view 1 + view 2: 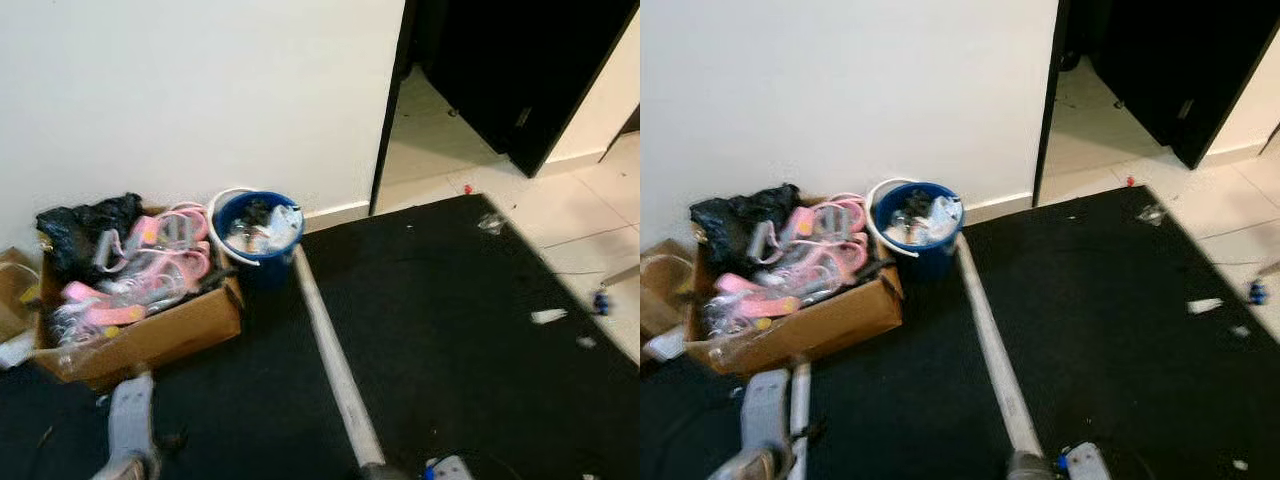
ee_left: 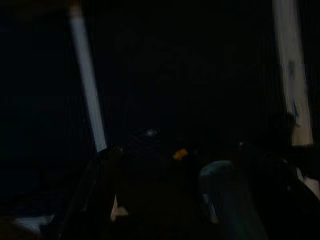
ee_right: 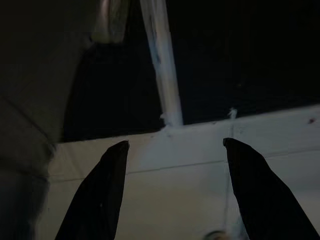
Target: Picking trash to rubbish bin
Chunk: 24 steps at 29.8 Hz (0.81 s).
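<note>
A: Head views are soft. Blue rubbish bin (image 1: 258,240) sits left of centre against the wall, stuffed, touching a cardboard box (image 1: 150,335) of pink clutter. Trash scraps (image 1: 547,316) dot the black mat's (image 1: 450,330) right side; a pale strip of tape runs off the bottom edge.

B: Grippers?

A: Left wrist view is nearly black; left gripper (image 2: 170,200) can't tell. Right gripper (image 3: 175,195) is spread wide, holding nothing, over pale tile at the mat edge.

blue bin (image 1: 258,240): contents too blurred to identify | white scraps (image 1: 548,316) on black mat (image 1: 440,310): too small to tell | left wrist view: nearly black
</note>
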{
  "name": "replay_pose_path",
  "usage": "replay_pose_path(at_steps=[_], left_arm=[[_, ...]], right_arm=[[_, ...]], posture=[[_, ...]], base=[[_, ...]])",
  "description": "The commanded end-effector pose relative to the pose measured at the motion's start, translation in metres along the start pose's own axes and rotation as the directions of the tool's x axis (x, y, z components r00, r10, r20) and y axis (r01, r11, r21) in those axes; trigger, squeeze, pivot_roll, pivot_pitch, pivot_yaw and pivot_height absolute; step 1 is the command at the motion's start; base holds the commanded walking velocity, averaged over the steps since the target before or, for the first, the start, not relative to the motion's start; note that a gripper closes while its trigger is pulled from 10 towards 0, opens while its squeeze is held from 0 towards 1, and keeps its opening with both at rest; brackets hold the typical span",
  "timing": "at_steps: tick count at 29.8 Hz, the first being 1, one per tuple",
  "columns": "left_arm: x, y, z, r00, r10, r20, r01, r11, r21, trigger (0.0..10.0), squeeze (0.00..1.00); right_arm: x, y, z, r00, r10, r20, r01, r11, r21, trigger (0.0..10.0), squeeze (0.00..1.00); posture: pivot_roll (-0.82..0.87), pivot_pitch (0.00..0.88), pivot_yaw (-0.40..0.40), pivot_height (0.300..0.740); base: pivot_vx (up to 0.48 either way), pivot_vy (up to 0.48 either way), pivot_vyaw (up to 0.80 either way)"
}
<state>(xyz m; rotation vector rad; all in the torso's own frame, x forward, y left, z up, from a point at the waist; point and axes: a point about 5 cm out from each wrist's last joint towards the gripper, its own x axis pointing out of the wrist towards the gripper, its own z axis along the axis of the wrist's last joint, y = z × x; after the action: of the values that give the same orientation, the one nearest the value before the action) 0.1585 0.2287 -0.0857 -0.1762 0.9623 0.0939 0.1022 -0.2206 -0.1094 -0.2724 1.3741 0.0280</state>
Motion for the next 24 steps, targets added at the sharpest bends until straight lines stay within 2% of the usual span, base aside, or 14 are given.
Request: replay_pose_path(at_steps=[1, 7, 12, 24], left_arm=[[0.000, -0.002, -0.002, 1.000, 0.003, -0.012, -0.003, 1.000, 0.015, 10.0, 0.00], [0.000, -0.006, -0.009, 0.999, 0.007, -0.040, -0.005, 0.997, 0.074, 10.0, 0.00], [0.000, -0.003, -0.011, 0.998, 0.033, -0.059, -0.027, 0.995, 0.096, 10.0, 0.00], [-0.004, 0.008, -0.016, 0.994, 0.070, -0.086, -0.060, 0.991, 0.116, 10.0, 0.00]], right_arm=[[0.000, 0.004, -0.006, 1.000, 0.011, -0.018, -0.011, 1.000, 0.003, 10.0, 0.00], [0.000, 0.004, -0.004, 1.000, 0.006, -0.011, -0.006, 1.000, 0.008, 10.0, 0.00], [0.000, 0.004, -0.002, 1.000, 0.005, -0.004, -0.005, 1.000, 0.002, 10.0, 0.00], [0.000, 0.006, 0.001, 1.000, 0.008, 0.004, -0.008, 1.000, 0.002, 10.0, 0.00]], posture=[[0.10, 0.086, 0.070, 0.740], [0.10, 0.089, 0.059, 0.740], [0.10, 0.089, 0.059, 0.740], [0.09, 0.085, 0.057, 0.740]], base=[[0.000, 0.000, -0.80], [0.000, 0.000, -0.80], [0.000, 0.000, 0.00], [0.000, -0.419, 0.00]])
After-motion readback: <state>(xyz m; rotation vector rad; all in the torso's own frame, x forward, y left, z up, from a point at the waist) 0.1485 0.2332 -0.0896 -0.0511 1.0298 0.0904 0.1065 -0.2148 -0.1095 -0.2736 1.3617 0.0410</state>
